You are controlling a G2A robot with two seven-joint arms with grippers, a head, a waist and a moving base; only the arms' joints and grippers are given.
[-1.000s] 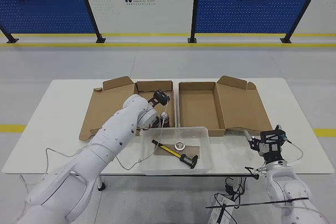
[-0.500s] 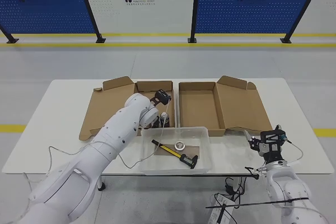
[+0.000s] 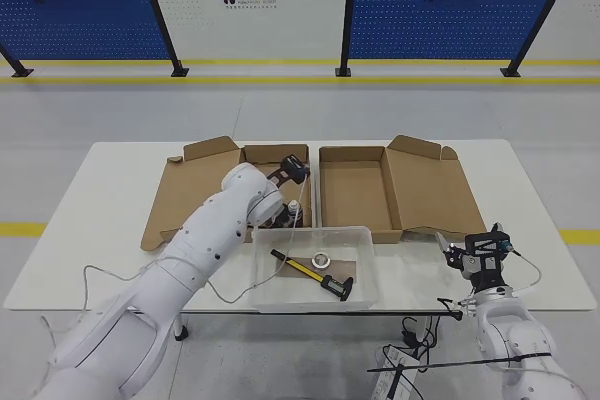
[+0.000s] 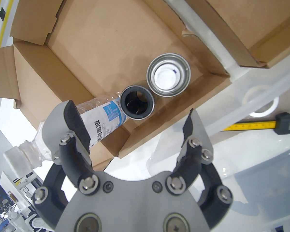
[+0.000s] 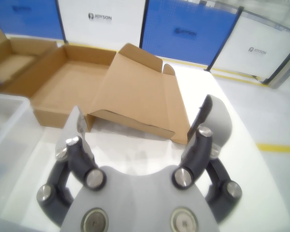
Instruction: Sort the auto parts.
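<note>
Both grippers empty, fingers spread apart.
The left gripper hovers over the left cardboard box, where a metal spray can stands just beside a black cylinder and a plastic bottle. The right gripper sits over the bench. A caliper lies in the clear bin.

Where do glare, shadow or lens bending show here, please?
Left wrist view: the metal can shadows the box floor, the clear bin glares white. Right wrist view: the fence curves; shadow lies under the box flap.
</note>
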